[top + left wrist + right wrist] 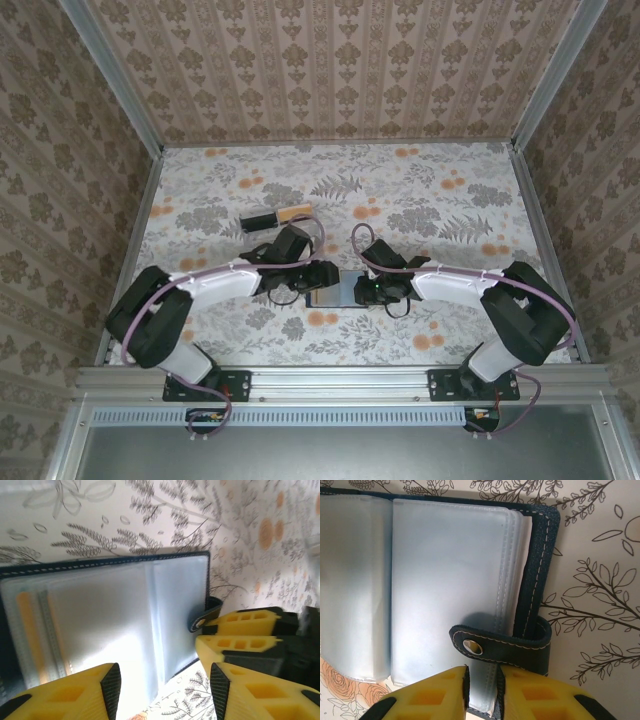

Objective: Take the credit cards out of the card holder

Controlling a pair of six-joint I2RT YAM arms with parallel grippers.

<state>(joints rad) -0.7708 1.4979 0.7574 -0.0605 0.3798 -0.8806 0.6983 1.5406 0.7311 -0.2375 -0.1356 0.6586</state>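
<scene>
The card holder [335,293] lies open on the table between both grippers, dark navy with grey-blue plastic pockets [115,610]. An orange card edge [25,625] shows inside a left pocket. My left gripper [165,690] is open above the holder's near edge, touching nothing. My right gripper [482,685] has its jaws nearly together on the stitched edge of the pockets [482,700], just below the snap strap [505,645]. A black card [262,221] and a tan-orange card [295,212] lie on the table behind the left gripper [316,283].
The floral tabletop [440,200] stretches behind and to both sides. Metal rails [340,378] border its near edge, and patterned walls [330,60] enclose the rest. The right gripper's yellow fingers [240,622] sit close beside my left fingers.
</scene>
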